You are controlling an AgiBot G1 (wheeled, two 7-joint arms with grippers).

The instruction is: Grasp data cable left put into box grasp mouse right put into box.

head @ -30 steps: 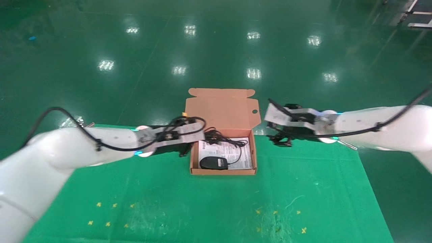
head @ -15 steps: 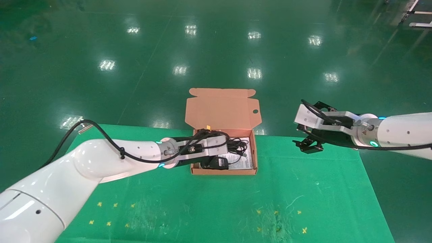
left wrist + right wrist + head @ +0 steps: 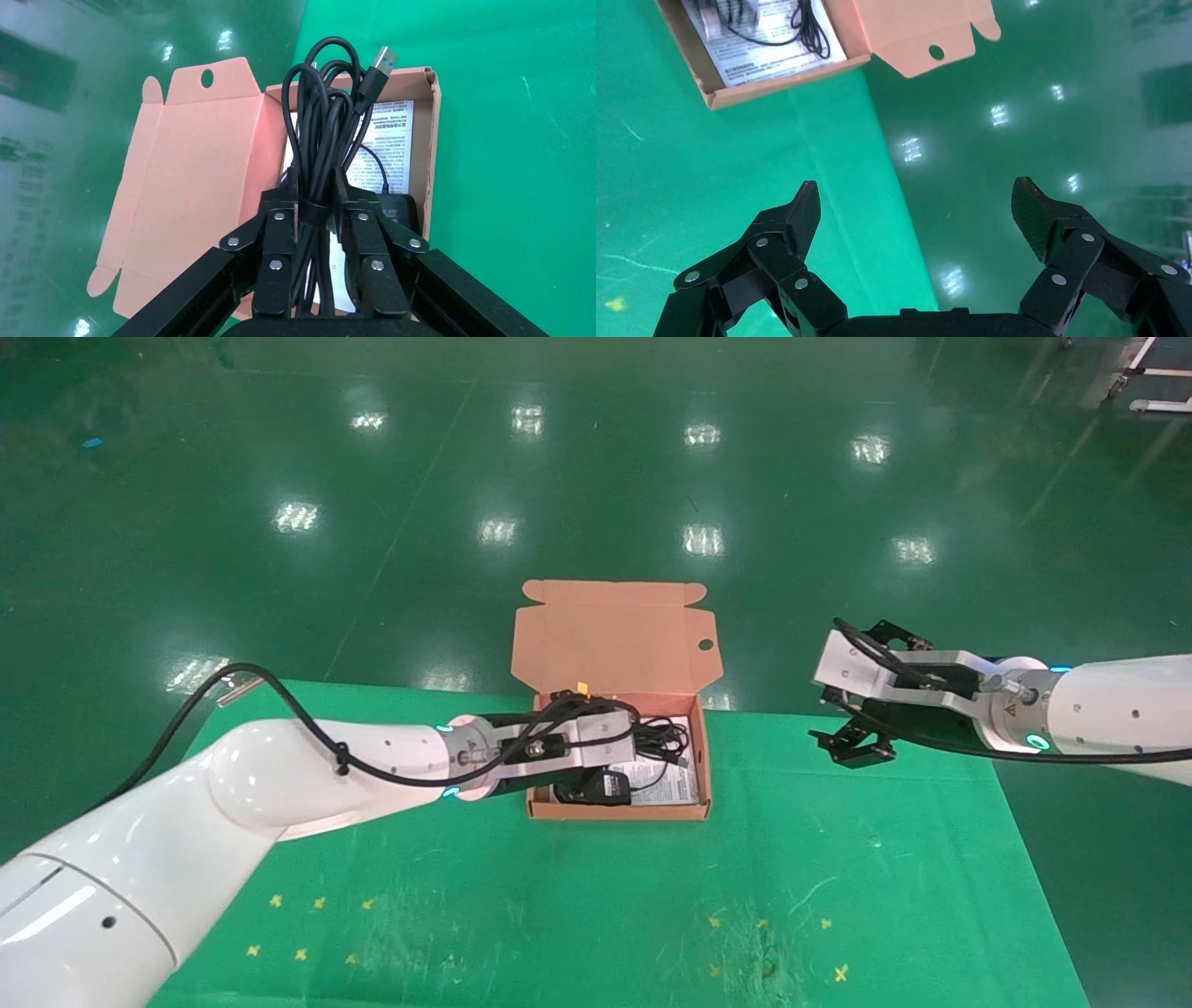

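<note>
The orange-brown box stands open at the table's far middle, lid folded back. The black mouse lies in its near left corner on a printed leaflet. My left gripper hangs over the box, shut on the data cable. In the left wrist view the gripper clamps the black looped bundle at its tie, silver plug pointing away, above the box; the mouse is mostly hidden behind the fingers. My right gripper is open and empty, right of the box.
The green mat has yellow cross marks near its front. The right wrist view shows the open right gripper over the table's far edge, with the box and the mouse's thin cord beyond; the glossy green floor lies past the edge.
My left arm has swung right, carrying the data cable over the box. My right arm has pulled away to the right, empty.
</note>
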